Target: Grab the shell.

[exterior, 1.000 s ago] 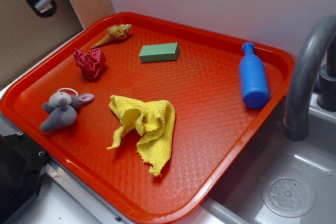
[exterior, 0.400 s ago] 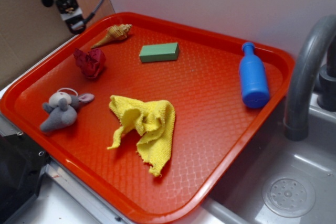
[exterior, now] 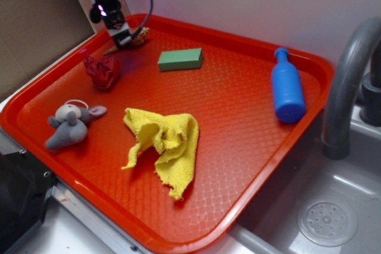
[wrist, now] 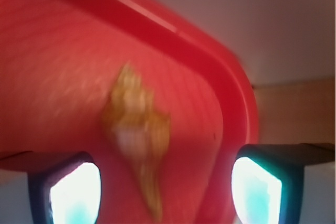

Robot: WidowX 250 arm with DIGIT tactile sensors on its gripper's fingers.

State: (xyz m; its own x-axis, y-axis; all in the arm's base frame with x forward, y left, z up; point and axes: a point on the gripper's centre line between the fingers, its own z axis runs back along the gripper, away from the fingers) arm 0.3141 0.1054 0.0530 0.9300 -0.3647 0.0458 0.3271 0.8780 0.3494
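- We see the shell (wrist: 137,129) lying on the red tray (exterior: 250,165) near its far left corner, partly hidden behind the arm in the exterior view.
- Our gripper (wrist: 167,182) hangs above it, fingers (wrist: 71,190) spread wide, nothing between them.
- Nearby lie a crumpled red wad (exterior: 102,71) and a green block (exterior: 180,59).

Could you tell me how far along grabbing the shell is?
Done: the gripper has reached the shell at the tray's back corner. In hand: lining up, fingers open on either side of the shell. Left: lowering, closing, lifting.
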